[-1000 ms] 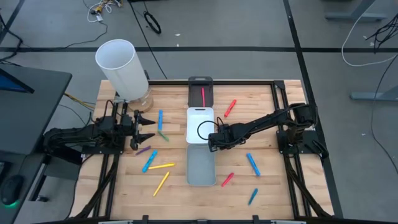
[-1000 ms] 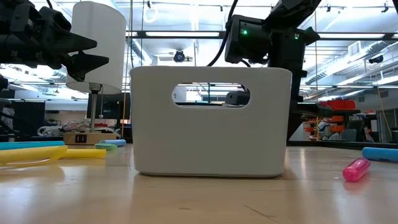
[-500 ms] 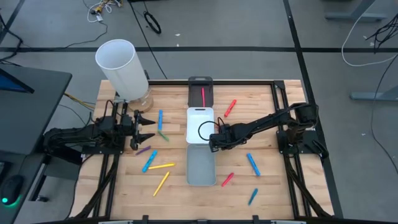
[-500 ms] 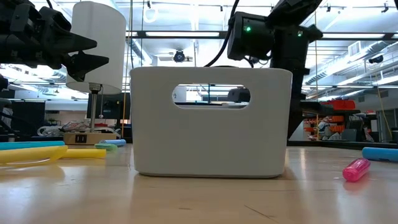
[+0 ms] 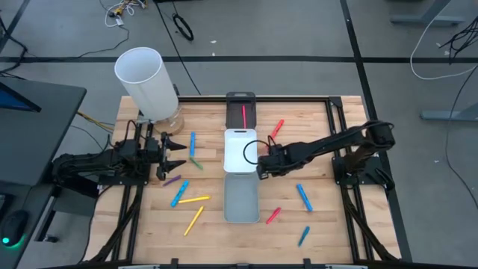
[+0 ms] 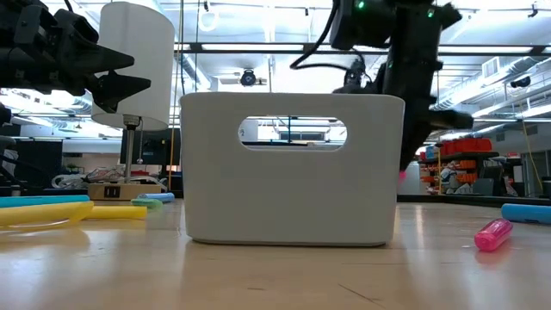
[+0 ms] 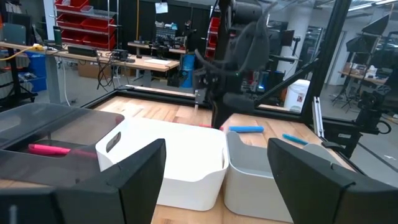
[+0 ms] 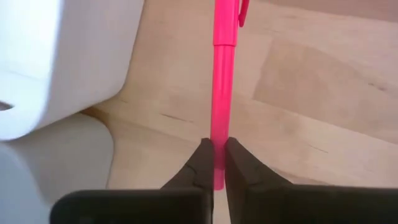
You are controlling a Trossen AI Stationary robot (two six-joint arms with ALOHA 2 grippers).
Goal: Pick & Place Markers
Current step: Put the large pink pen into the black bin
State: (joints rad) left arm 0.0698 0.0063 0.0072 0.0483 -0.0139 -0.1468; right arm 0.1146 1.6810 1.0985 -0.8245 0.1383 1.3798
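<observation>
Wooden worktop (image 5: 216,232), with scattered markers to either side of a central row of trays. Tall white cylinder (image 5: 144,82) at the far left corner. Three trays down the middle: black tray (image 5: 240,99) farthest, holding one pink marker (image 5: 243,114); white tray (image 5: 237,143) in the middle; grey tray (image 5: 241,200) nearest.

Left arm parked at the left edge, left gripper (image 5: 178,152) above the worktop with jaws spread wide, nothing between them. Right arm reaching in from the right, right gripper (image 5: 262,166) just beside the white tray's right wall, near the seam with the grey tray. Jaws closed tight on a pink marker (image 8: 221,81), gripped at one end, pointing straight away from the wrist over bare wood.

Loose markers on the left: blue (image 5: 192,143), green (image 5: 196,162), purple (image 5: 172,180), blue (image 5: 179,193), two yellow (image 5: 193,199) (image 5: 194,220). On the right: red (image 5: 277,128) near the far edge, blue (image 5: 304,196), pink (image 5: 273,215), small blue (image 5: 304,235).
</observation>
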